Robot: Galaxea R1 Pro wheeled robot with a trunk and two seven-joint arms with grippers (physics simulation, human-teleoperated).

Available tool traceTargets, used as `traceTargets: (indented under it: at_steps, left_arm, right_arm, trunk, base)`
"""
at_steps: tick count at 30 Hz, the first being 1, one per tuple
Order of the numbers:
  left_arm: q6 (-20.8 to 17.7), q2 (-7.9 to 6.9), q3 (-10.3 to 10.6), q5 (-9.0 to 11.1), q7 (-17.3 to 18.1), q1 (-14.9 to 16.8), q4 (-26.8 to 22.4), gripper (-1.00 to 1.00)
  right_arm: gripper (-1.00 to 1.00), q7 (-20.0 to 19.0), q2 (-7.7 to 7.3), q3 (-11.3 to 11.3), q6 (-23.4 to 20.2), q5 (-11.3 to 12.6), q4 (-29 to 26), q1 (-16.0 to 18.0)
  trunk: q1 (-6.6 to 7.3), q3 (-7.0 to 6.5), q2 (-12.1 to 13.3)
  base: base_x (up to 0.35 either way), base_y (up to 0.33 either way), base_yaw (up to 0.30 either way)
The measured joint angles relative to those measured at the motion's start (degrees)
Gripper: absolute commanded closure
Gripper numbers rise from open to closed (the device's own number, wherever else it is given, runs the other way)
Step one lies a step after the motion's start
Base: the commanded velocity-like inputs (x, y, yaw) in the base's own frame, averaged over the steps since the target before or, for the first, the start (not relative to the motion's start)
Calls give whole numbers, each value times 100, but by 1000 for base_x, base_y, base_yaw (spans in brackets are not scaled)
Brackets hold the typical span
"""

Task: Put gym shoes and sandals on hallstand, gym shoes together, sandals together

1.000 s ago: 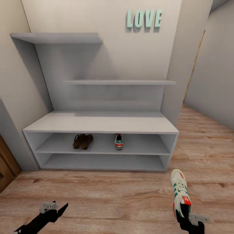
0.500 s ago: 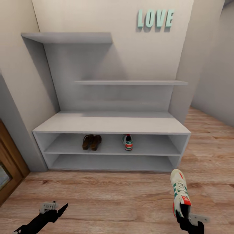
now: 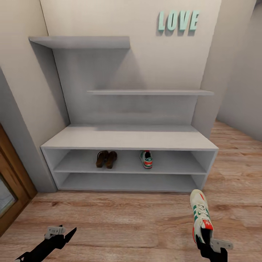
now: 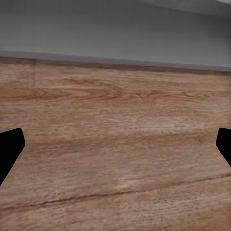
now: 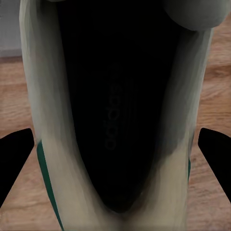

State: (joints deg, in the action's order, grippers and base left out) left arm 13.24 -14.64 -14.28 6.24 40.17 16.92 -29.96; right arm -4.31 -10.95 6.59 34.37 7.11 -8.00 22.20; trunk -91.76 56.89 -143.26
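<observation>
The pale grey hallstand (image 3: 127, 137) stands against the wall ahead. On its upper open tier the two brown sandals (image 3: 106, 159) lie side by side, and one gym shoe (image 3: 146, 159) sits a little to their right. The other gym shoe (image 3: 201, 214) hangs toe-forward over the wood floor (image 3: 127, 218), with my right gripper (image 3: 204, 240) shut on its heel end. Its dark inside (image 5: 115, 106) shows in the right wrist view between the black fingers (image 5: 14, 159). At the lower left, over bare planks, my left gripper (image 3: 62, 233) is open and empty, its fingers (image 4: 9, 149) set wide apart.
A grey wall borders the rack's left side, with a brown wooden door further left. Mint "LOVE" letters (image 3: 178, 20) hang on the wall above two staggered shelves (image 3: 149, 92). The corridor continues to the right past the wall corner (image 3: 207, 109).
The whole picture has shifted right, so the camera has moved; the hallstand now sits more central. Both arms and the held gym shoe keep their places in the view.
</observation>
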Motion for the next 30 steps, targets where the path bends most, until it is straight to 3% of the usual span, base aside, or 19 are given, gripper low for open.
traceTargets:
  at_steps: [6, 10, 14, 15, 23, 30]
  left_arm:
    - [20, 5, 43, -5, 4, 0, -4, -100]
    - [90, 15, 68, -17, 8, 0, -1, -100]
    - [134, 20, 80, -38, 22, 0, 0, -100]
    - [142, 21, 82, -46, 43, 1, 1, -100]
    - [145, 19, 93, -58, 328, 1, 3, -100]
    - [135, 21, 95, -68, 425, 0, 48, -100]
  right_arm:
    - [100, -5, 16, -29, -132, -30, -21, 0]
    - [100, -4, 26, -69, -672, -84, -197, 0]
    - [100, -1, 31, -94, -1759, -174, -791, 12]
    - [100, 3, 34, -101, -2277, -195, -1126, 15]
    - [100, 2, 106, -101, -4491, -222, -2960, 32]
    - [100, 216, 347, -148, -5551, -342, -4028, 141]
  trunk:
    - [0, 0, 0]
    - [0, 0, 0]
    - [0, 0, 0]
    - [0, -1, 0]
    - [1, -1, 0]
    - [0, -1, 0]
  base:
    - [0, 3, 0]
    - [0, 0, 0]
    - [0, 0, 0]
    - [0, 0, 0]
    - [0, 0, 0]
    - [0, 0, 0]
